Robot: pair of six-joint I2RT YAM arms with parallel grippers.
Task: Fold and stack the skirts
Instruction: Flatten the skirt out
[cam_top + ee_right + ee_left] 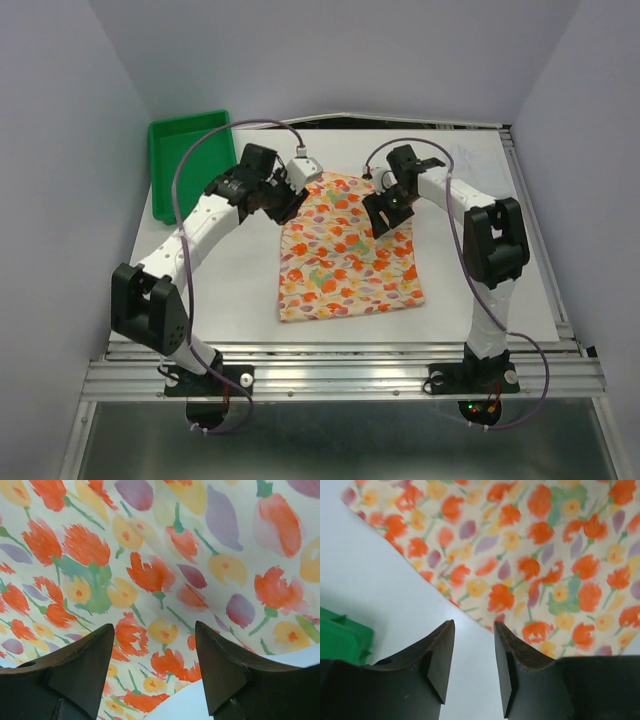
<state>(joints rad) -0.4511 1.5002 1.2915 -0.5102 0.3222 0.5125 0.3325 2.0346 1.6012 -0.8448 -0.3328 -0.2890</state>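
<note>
White table (230,290) surface carried the floral skirt (345,255) laid flat at centre, narrower end far, wider end near, apart from the green tray (185,160) at the far left corner. A white skirt could be made out at the far right.

Left gripper (474,625) hovered over bare table just beside the skirt's far left edge, jaws parted narrowly, nothing between them. Right gripper (155,627) hung over the far right edge, jaws parted wider, also empty: cloth lay below, not gripped.

Likely faults: the left jaws stood off the cloth, so closing there would probably pinch nothing; a shift right onto the edge appeared necessary first. Uneven pickup between the two sides would probably skew the fold. Too deep a descent could press the fingertips on the table or catch a single layer only.

Clearances: open table lay near, left and right of the skirt, giving room to carry the far edge toward the near one. The tray stood close to the left arm — a wide leftward swing could strike it
</note>
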